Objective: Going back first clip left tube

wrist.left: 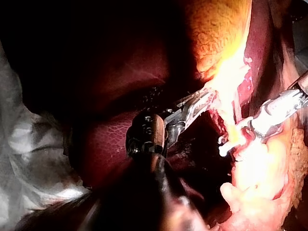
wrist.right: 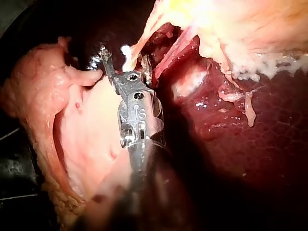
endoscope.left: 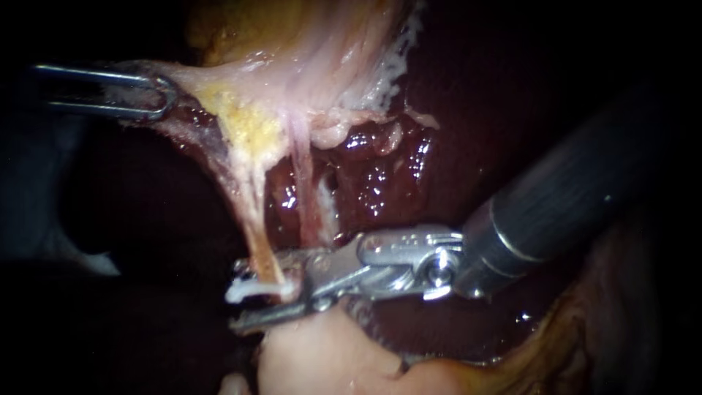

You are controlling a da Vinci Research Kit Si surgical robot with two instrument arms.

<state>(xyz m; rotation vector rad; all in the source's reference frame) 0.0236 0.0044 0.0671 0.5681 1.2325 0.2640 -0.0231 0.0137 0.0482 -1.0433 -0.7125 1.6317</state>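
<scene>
The left tube (endoscope.left: 257, 238) is a thin, pinkish-tan strand that comes down from the stretched membrane (endoscope.left: 241, 88). It ends between the jaws of our right instrument (endoscope.left: 241, 296), low in the middle of the endoscope view. Nearest to us, a pale, smooth lump of tissue (endoscope.left: 314, 358) lies just under those jaws. The jaws stand apart, one above and one below the tube's lower end, and a white clip (endoscope.left: 248, 290) sits across the tube between them. A narrow dark gap shows between the clip and the lower jaw, so we take it that the jaws grip nothing. Just beside the left tube, the pink right tube (endoscope.left: 306, 190) crosses glistening dark red liver (endoscope.left: 380, 175). Farther back the membrane fans out, pale, with a yellow fatty patch (endoscope.left: 248, 128). At its far left edge our left instrument (endoscope.left: 157, 93) has its looped jaws clamped on the membrane, which is drawn taut.
</scene>
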